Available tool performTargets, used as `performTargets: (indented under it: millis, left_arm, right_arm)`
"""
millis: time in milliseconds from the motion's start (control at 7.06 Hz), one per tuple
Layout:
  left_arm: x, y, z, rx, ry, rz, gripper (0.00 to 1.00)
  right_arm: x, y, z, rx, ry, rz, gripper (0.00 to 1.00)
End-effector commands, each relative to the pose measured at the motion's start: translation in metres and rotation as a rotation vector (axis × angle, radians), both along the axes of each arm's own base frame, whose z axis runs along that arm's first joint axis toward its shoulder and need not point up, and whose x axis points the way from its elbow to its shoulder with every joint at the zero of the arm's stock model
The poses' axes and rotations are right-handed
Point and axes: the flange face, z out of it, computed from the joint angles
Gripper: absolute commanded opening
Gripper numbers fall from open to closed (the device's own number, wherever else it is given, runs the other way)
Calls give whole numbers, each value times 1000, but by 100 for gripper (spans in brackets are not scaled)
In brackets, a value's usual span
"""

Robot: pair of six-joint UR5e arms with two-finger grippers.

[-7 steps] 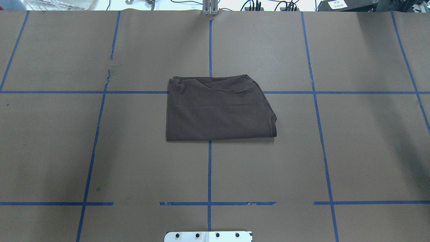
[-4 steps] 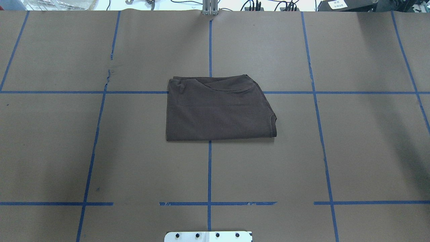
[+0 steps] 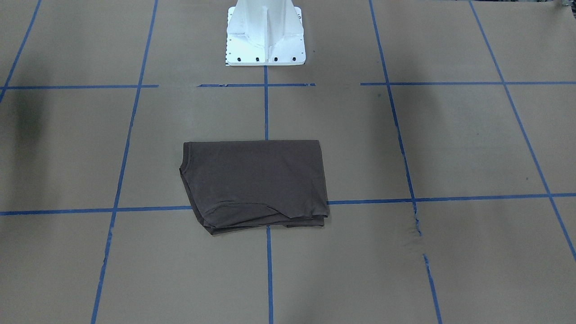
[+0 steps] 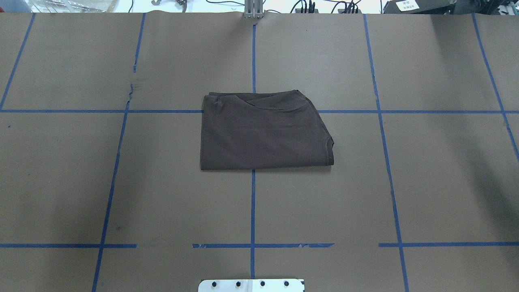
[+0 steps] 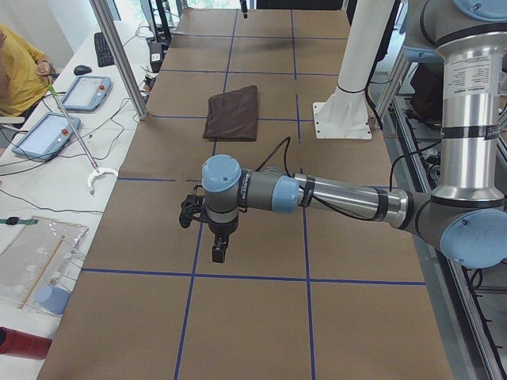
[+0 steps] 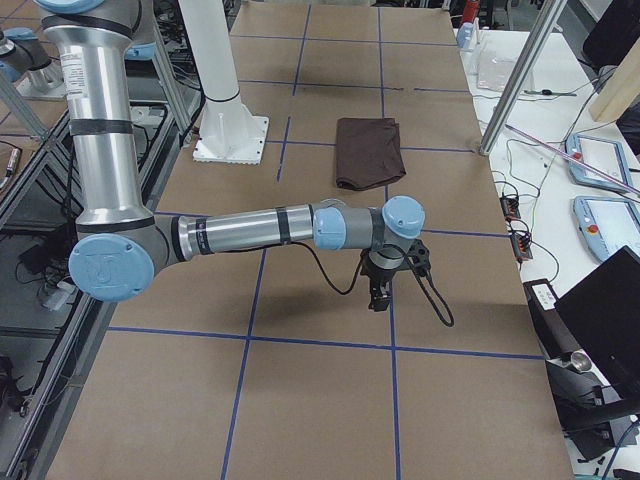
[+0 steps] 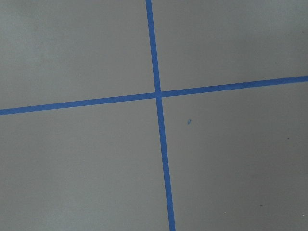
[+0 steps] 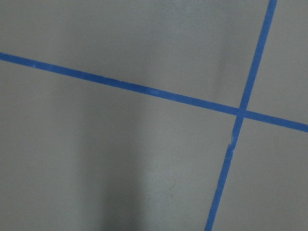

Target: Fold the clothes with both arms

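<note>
T-shirt (image 4: 263, 132) lies folded into a compact rectangle at the middle of the table (image 4: 438, 182), at 12 o'clock from the white base plate (image 4: 251, 285). I judge the folding finished, or nearly so. The left gripper (image 5: 219, 252) hangs far out at 9 o'clock and the right gripper (image 6: 380, 298) at 3 o'clock. Whether they are released or clenched, I cannot tell. Around the shirt only flat blue tape lines (image 4: 253, 202) show, which are no obstacle.

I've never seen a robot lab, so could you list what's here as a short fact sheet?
T-shirt: dark brown, folded, flat at mid-table, nothing touching it
Left gripper: above bare table, away from the T-shirt; open or shut unclear
Right gripper: likewise, toward the opposite end
Table: brown cover, blue tape grid
</note>
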Motion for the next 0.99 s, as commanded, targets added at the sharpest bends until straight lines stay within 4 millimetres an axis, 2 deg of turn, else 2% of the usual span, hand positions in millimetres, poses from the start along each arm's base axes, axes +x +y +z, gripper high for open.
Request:
performTargets:
  millis: [0, 283, 850]
  left_arm:
    - [0, 4, 8, -18, -3, 1, 100]
    - [0, 16, 20, -50, -4, -2, 100]
    - [0, 16, 22, -60, -2, -4, 100]
  right_arm:
    - [-2, 0, -1, 0, -1, -3, 100]
    - [-2, 0, -2, 3, -1, -3, 100]
    - [-9, -1, -8, 21, -2, -16, 100]
